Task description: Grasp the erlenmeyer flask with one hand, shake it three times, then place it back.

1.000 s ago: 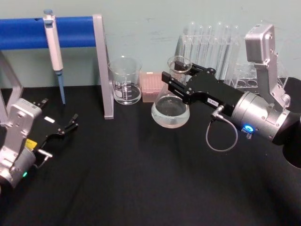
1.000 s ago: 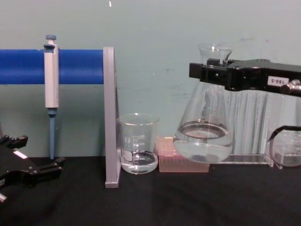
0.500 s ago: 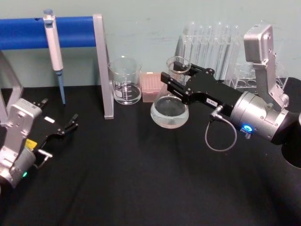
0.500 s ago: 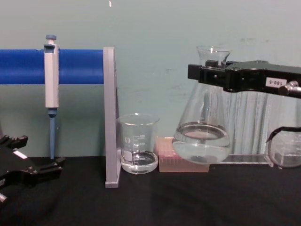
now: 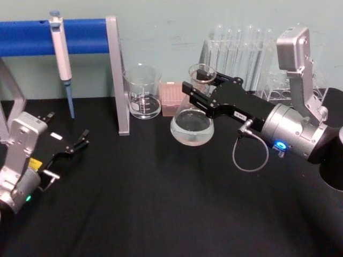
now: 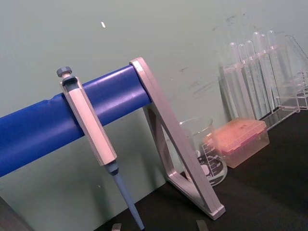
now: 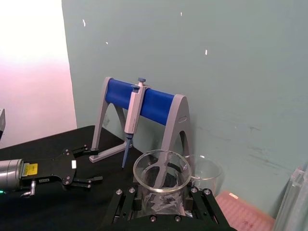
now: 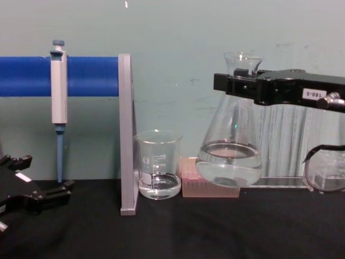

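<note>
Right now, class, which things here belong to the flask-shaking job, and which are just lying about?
In the job:
erlenmeyer flask
right gripper, shut on its neck

Lying about:
beaker
pipette
pink box
test tubes
parked left gripper

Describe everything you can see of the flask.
The flask is clear glass, cone-shaped, with a wide round base, narrow neck and flared rim. Clear liquid fills its lowest part. It hangs roughly upright, apparently lifted off the black table, with the right hand shut around its neck. Nothing else touches it.
</note>
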Robot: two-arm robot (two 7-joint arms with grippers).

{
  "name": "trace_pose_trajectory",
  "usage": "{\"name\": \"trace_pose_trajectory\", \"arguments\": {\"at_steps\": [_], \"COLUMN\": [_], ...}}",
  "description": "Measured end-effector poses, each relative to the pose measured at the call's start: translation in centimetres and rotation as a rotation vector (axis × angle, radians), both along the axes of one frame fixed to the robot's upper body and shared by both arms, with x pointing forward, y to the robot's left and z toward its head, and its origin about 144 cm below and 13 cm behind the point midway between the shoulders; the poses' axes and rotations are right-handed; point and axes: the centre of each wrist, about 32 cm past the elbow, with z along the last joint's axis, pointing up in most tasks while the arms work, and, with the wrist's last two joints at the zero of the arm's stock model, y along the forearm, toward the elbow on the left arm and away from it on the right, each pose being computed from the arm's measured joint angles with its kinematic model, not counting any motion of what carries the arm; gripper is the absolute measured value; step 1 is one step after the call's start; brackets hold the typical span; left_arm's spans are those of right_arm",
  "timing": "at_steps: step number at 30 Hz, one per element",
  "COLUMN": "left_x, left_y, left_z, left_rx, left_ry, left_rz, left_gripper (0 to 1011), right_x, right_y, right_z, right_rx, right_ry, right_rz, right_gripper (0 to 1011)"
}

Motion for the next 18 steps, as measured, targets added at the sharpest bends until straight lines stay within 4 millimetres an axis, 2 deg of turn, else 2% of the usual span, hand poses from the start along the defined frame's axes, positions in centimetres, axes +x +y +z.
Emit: {"name": "trace_pose_trajectory", "arguments": {"at_steps": [18], "left_x": [0.0], "left_y": [0.0], "left_z": [0.0], "left_rx": [0.0], "left_ry": [0.0], "left_rz": [0.0], "left_gripper": [1001], "right_x": [0.02], "right_y": [0.02], "right_z": [-0.07], "right_rx": [-0.001], "right_ry": [0.003], "right_rz": [0.0], "right_gripper": [453]}}
